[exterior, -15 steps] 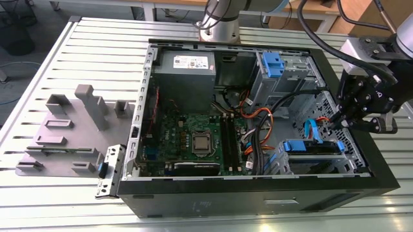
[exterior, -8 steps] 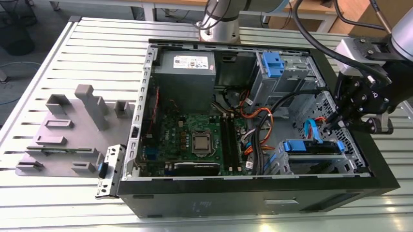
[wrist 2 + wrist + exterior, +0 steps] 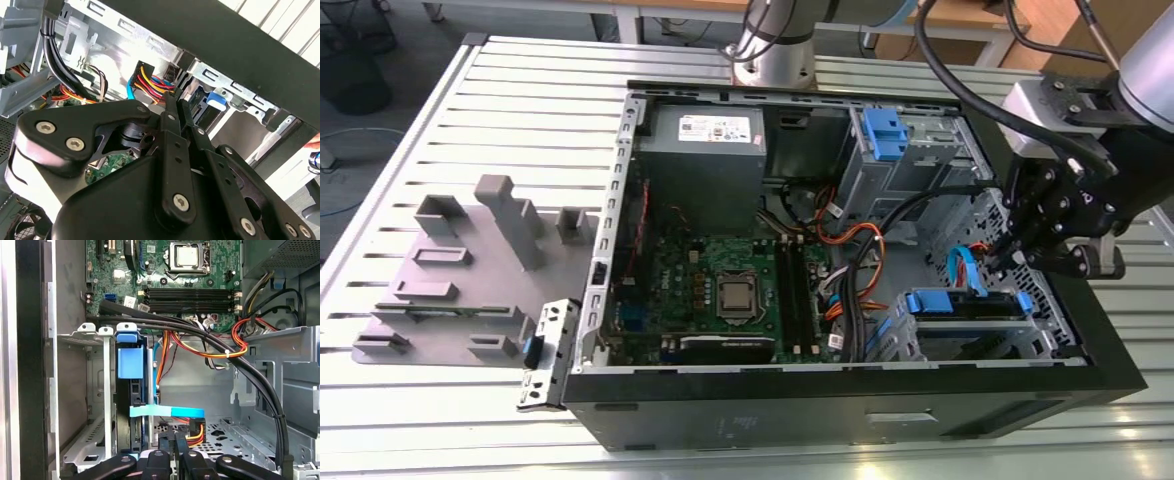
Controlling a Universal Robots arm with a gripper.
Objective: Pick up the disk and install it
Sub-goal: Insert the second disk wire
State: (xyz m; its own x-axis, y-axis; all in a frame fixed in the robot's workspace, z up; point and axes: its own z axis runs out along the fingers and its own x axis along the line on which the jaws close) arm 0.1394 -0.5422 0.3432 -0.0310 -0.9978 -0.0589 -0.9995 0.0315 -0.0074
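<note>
The disk (image 3: 963,304) sits in the drive cage at the near corner of the open computer case, on the exterior view's right, with its blue carrier bracket showing. In the first wrist view the disk (image 3: 131,365) stands edge-on in its slot behind the blue bracket handle. My gripper (image 3: 1003,262) hangs inside the case just above and beside that cage. Its black fingers (image 3: 170,442) are shut together with nothing between them, a short way from the disk. In the second wrist view my gripper (image 3: 178,106) points toward the cage wall and a blue tab (image 3: 216,98).
A grey power supply (image 3: 707,140) and a green motherboard (image 3: 720,290) fill the case's other half. Black and orange cable bundles (image 3: 220,347) cross above the cage, and a light blue flat cable (image 3: 165,411) lies near my fingers. A grey fixture (image 3: 454,290) stands outside on the slatted table.
</note>
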